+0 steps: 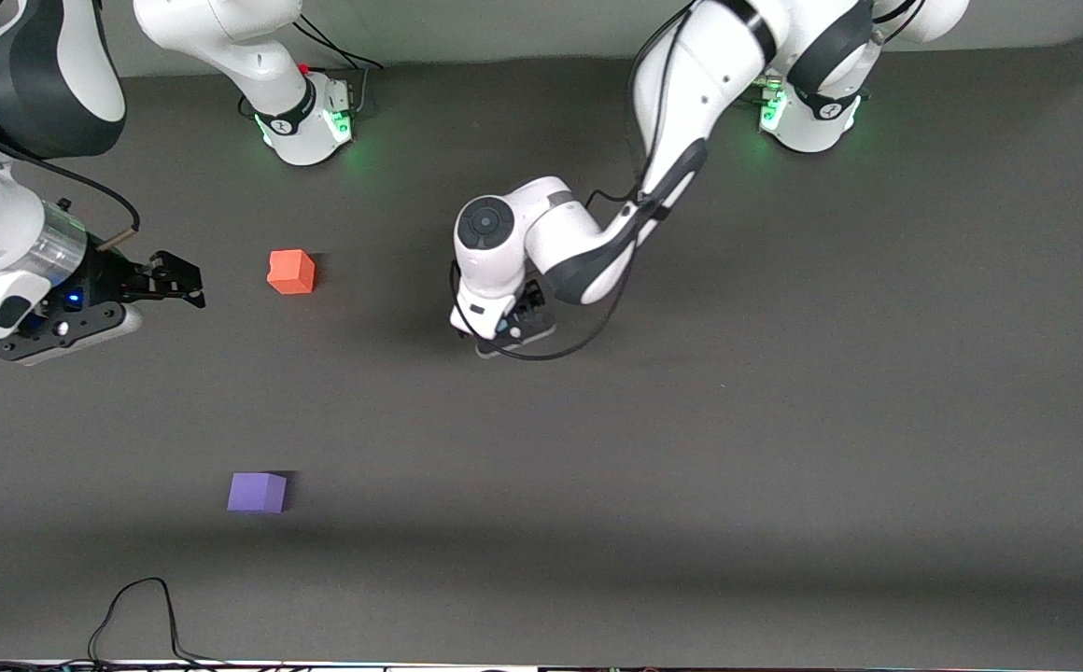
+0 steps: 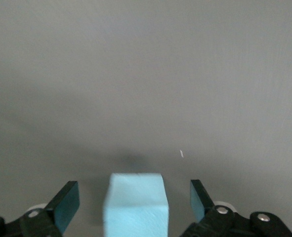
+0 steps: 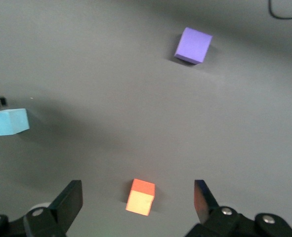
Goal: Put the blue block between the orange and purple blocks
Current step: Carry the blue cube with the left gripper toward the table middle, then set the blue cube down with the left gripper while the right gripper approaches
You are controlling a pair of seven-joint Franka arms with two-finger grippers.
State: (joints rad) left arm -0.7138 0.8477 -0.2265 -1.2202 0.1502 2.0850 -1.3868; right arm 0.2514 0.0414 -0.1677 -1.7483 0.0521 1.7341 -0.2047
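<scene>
Blue block: The blue block (image 2: 136, 205) sits on the desk (image 1: 784, 420), toward the left arm's end from the orange block (image 1: 291, 272). In the front view the left arm's wrist covers it, so it shows only in the two wrist views.

Left end effector: The left end effector (image 2: 135, 202) is low over the blue block. Its fingers are apart, one on each side, and neither pad touches the block.

Right end effector: The right end effector (image 1: 177, 280) waits in the air toward the right arm's end from the orange block, fingers wide apart and holding nothing.

Orange block: It lies on the desk, well apart from the blue block.

Purple block: The purple block (image 1: 257, 492) is nearer the front camera than the orange block, with bare desk between the two.

Risk one: The block looks square to the pads. If the hand turns, I think one pad could hit a corner first and spin or push the block away.

Risk two: If the fingers close too high, I think the block could slip out when the arm lifts.

Risk three: The gap near the orange block is the goal. A low carry could knock the orange or purple block and spoil the line.

Risk four: The right arm waits close to the orange block, so the arms might bump.
</scene>
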